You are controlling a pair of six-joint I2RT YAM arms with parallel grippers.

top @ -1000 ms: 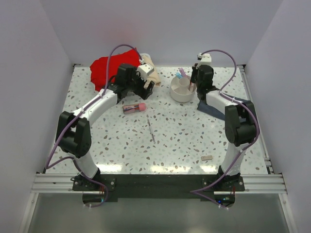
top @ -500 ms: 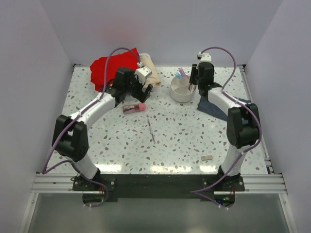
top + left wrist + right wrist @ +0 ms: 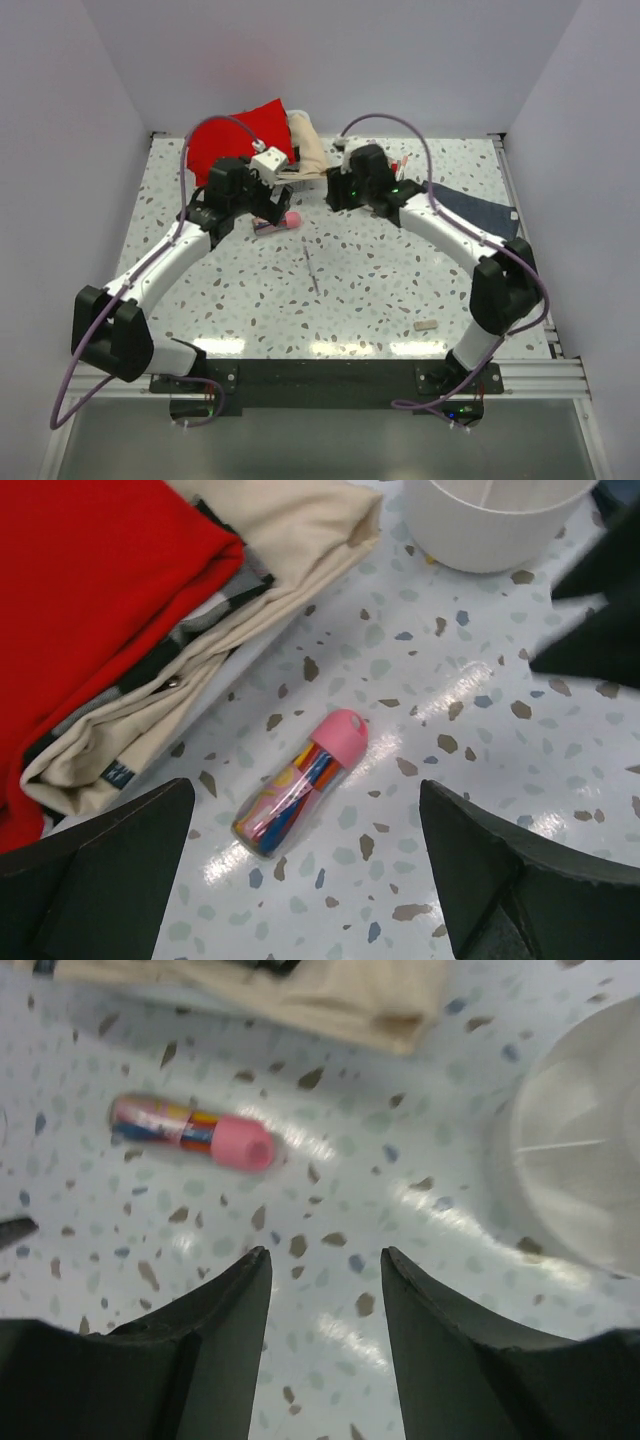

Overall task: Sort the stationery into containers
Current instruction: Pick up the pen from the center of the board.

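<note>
A pink-capped clear tube (image 3: 279, 222) of coloured items lies on the speckled table. In the left wrist view the tube (image 3: 300, 780) lies straight below my left gripper (image 3: 305, 810), between its wide-open fingers and untouched. My right gripper (image 3: 325, 1255) is open and empty, above bare table just right of the tube (image 3: 195, 1132). The white round organiser (image 3: 490, 525) stands to the tube's right; it also shows in the right wrist view (image 3: 585, 1170). From above, my right arm hides it. A thin pen (image 3: 311, 268) lies mid-table. A beige eraser (image 3: 426, 325) lies near the front right.
A red cloth (image 3: 235, 140) and a folded beige cloth (image 3: 308, 145) lie at the back, close behind the tube. A dark blue-grey cloth (image 3: 470, 210) lies at the right. My two grippers (image 3: 275, 208) (image 3: 335, 190) are close together around the tube.
My right arm has swung left, away from the organiser, and now hovers by the tube. My left gripper has moved nearer and sits over the tube.
</note>
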